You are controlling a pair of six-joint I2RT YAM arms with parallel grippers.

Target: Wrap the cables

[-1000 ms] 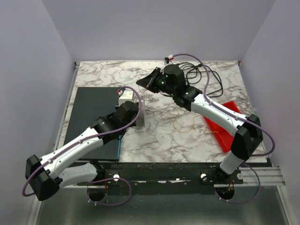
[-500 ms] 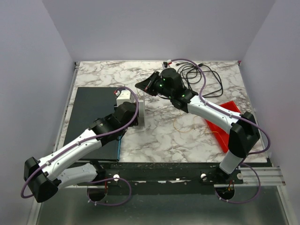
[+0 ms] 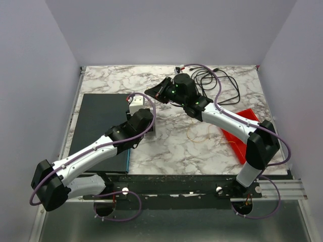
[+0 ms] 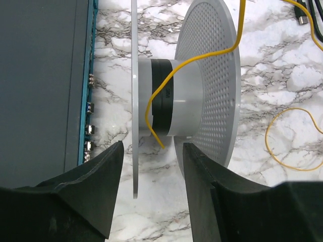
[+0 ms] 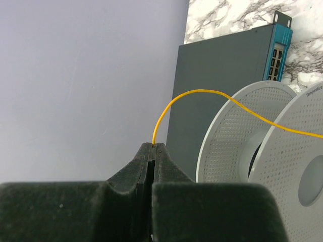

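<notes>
Marble worktop: white with grey veins; carries every item listed below.
Black cables: loose tangle of loops at 1 o'clock on the worktop, behind the right wrist, lying flat. Neither end effector touches them.
White spool: left of centre, just beside the box's right edge, standing on the rims of its two perforated flanges. The hub carries a black band.
Spool contents: one strand of yellow wire drops in between the flanges, crosses the hub and ends loose at its near side.
Yellow wire, remainder: a slack loop lies on the marble at 3 o'clock from the spool.
Left end effector: jaws apart, one finger either side of the near flange's rim, no contact visible.
Right end effector: fingers pressed together on the yellow wire, raised at 12 o'clock from the spool.
Dark grey box: flat at 9 o'clock, teal-edged, ports facing the spool.
Red tray: at 4 o'clock, partly under the right arm; contents cannot be told.
</notes>
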